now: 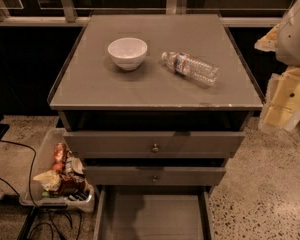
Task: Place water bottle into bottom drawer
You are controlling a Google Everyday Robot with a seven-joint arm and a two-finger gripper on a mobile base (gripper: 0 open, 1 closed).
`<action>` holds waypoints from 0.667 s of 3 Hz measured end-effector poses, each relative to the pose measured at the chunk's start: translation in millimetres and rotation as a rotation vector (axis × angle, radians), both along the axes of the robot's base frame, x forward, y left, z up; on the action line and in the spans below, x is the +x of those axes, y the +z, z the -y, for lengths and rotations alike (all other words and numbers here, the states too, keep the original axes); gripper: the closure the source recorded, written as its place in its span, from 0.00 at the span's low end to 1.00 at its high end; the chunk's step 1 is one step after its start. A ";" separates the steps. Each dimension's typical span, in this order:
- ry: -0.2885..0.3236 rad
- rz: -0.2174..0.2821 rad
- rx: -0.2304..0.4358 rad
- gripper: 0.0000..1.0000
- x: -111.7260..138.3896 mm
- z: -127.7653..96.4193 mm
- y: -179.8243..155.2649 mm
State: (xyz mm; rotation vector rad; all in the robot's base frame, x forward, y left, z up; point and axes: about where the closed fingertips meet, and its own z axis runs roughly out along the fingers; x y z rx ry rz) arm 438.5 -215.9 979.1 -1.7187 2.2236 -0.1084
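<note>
The water bottle [191, 67] lies on its side on the grey cabinet top [155, 91], right of centre, with its white cap pointing left toward the white bowl [127, 52]. The bottom drawer [154, 216] is pulled out at the lower middle, and its flat grey floor shows nothing on it. My gripper [284, 103] hangs at the right edge of the view, beside the cabinet's right side, well apart from the bottle. It holds nothing that I can see.
Two upper drawers with round knobs [154, 147] stand slightly open above the bottom one. A clear bin of snack packets [59, 176] sits on the floor at the left, with black cables near it. Speckled floor lies at the right.
</note>
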 end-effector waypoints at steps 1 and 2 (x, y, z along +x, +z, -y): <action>0.001 0.010 -0.003 0.00 7.5 -5.5 -1.6; 0.008 0.028 0.027 0.00 37.5 -22.0 -8.5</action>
